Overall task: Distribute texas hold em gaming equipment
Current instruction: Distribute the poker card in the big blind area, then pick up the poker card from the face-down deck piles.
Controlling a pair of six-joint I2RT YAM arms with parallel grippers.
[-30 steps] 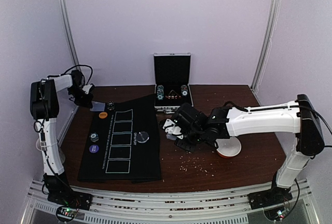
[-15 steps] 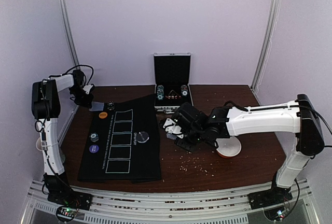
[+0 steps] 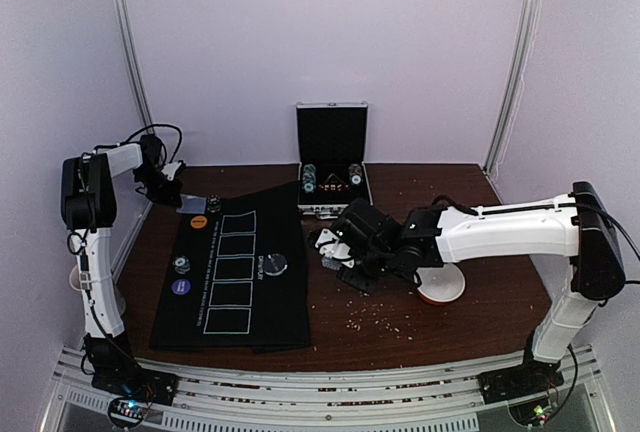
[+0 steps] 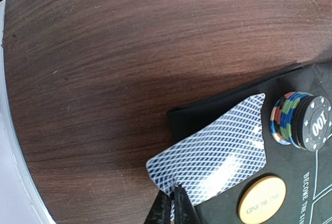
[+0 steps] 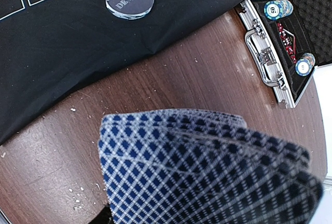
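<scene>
My left gripper [image 4: 174, 203] is shut on the near edge of one playing card [image 4: 212, 151] with a blue-and-white lattice back. The card lies over the far left corner of the black mat [image 3: 235, 282], next to a chip stack [image 4: 301, 123] and an orange button [image 4: 262, 199]. My right gripper [image 3: 335, 245] is shut on a fanned deck of cards [image 5: 207, 167], held low over the wood right of the mat; the deck hides its fingers. A purple button [image 3: 181, 287] and a clear dealer button [image 3: 276, 264] lie on the mat.
An open aluminium chip case [image 3: 333, 184] with chip stacks stands at the back centre. A white bowl with a red outside [image 3: 441, 285] sits under the right arm. Crumbs are scattered on the wood in front of it.
My left gripper has shifted very slightly at the mat's far left corner, still holding the card. The right arm and its deck have not moved.
</scene>
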